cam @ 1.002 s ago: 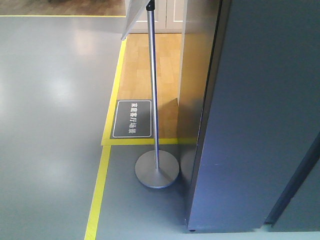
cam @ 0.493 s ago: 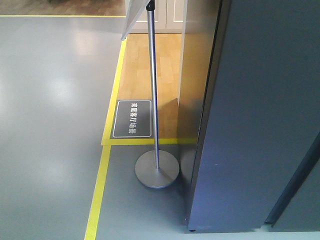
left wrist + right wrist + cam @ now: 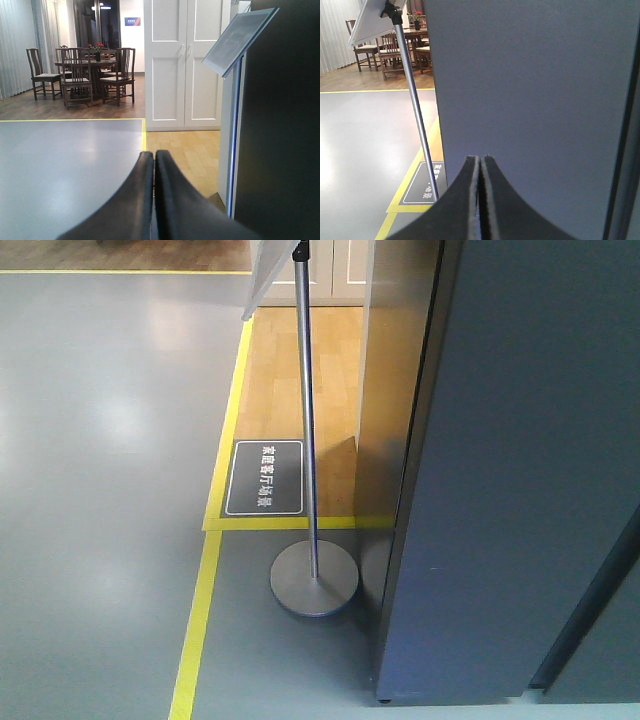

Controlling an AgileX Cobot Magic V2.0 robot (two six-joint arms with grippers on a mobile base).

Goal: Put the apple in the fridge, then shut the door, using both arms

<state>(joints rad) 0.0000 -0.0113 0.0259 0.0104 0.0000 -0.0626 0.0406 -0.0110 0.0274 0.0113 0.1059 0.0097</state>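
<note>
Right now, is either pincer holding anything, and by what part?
Nothing is held. The left pincer and the right pincer are both shut with nothing between the fingers. No apple shows in any view.

Grey floor point(image 3: 100, 540) under sign stand point(image 3: 314, 580)

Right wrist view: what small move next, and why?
Probably a short push forward with the right pincer, if the door is still ajar. It is shut and empty, aimed at the door's plain grey outer face. The left pincer is shut too, and no apple shows. Whether the door has latched cannot be told.
</note>
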